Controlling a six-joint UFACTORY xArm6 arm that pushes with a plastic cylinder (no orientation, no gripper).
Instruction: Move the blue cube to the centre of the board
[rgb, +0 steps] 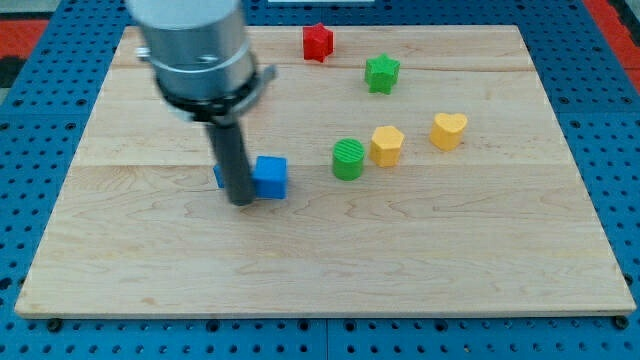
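Observation:
The blue cube sits on the wooden board, left of the board's middle. My tip stands right at the cube's left side, touching or nearly touching it. A second blue block peeks out behind the rod on its left; its shape is hidden by the rod. The rod hangs from the grey arm at the view's top left.
A green round block, a yellow hexagonal block and a yellow heart block lie to the right of the cube. A red star block and a green star block lie near the view's top.

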